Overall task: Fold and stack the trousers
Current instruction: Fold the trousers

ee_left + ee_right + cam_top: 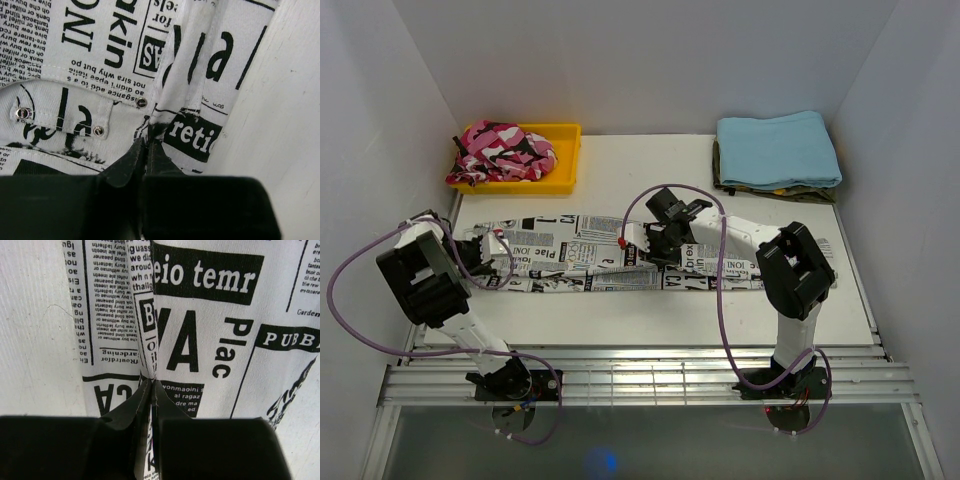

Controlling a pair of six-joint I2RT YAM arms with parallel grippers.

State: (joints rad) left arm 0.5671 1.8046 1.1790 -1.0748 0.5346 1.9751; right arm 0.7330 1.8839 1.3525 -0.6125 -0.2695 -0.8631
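Note:
The newspaper-print trousers [605, 262] lie in a long strip across the middle of the white table. My left gripper [488, 250] is shut on a pinched fold at the strip's left end, next to a riveted pocket; this shows in the left wrist view [148, 141]. My right gripper [660, 238] is shut on a raised pleat of the trousers near the strip's middle, seen in the right wrist view [151, 382]. The cloth rises to a ridge between each pair of fingers.
A yellow tray [565, 160] with a pink camouflage garment [505, 152] stands at the back left. A folded light blue cloth [777, 148] lies on a darker folded garment [760, 187] at the back right. Purple cables loop from both arms.

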